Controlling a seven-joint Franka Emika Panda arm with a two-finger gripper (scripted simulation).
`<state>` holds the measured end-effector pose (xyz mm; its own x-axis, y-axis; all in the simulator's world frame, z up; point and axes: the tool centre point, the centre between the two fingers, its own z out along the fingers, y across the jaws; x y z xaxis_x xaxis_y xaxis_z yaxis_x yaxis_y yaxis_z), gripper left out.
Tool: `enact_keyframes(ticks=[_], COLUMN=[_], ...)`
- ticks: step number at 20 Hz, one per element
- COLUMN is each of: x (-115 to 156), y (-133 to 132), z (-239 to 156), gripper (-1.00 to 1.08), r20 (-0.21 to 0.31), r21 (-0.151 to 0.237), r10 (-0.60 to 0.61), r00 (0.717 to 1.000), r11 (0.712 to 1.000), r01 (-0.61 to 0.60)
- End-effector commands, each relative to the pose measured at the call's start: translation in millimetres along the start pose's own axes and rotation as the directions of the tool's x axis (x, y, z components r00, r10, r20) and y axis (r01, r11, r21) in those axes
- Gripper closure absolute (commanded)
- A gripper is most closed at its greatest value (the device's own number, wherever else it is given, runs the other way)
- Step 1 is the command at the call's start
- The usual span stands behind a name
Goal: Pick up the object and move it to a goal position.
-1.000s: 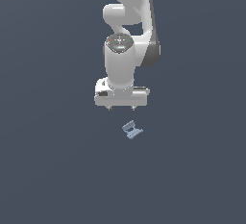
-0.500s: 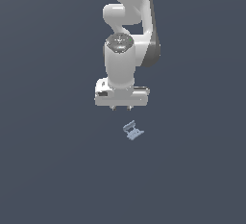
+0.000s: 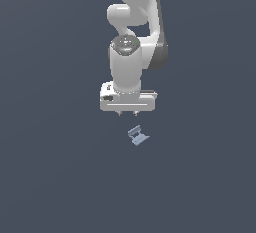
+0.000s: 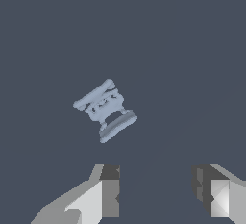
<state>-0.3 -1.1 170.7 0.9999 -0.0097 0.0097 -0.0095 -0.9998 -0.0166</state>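
Change: we see almost no movement since a second ago.
Gripper (image 3: 127,113): we see its fingers (image 4: 109,192) spread apart, holding nothing.
Object (image 3: 137,135): we find it on the floor, just below the gripper, untouched.

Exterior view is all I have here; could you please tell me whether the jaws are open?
Observer: Yes. The wrist view shows the gripper with its jaws spread and nothing between them.
Operator: Is the object lined up between them?
Observer: No. The object lies clear of the gap, ahead of one finger and not touching it.
Operator: What does its shape look like close up?
Observer: Two parallel end bars joined by an open lattice, lying skewed to the jaw line.
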Motion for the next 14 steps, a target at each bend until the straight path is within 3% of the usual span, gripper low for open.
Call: enact_keyframes(ticks=[1,9,14], x=[1,4,7], y=[-1,-5,-8], z=[3,20,37], gripper=[-0.20,-0.20,-0.20], r20=[-0.002,-0.015,-0.021], r21=[0.004,0.033,0.061], r10=[0.020,0.160,0.301], r00=[1.000,0.987,0.953], r11=[1.000,0.987,0.952], r01=[-0.020,-0.160,-0.300])
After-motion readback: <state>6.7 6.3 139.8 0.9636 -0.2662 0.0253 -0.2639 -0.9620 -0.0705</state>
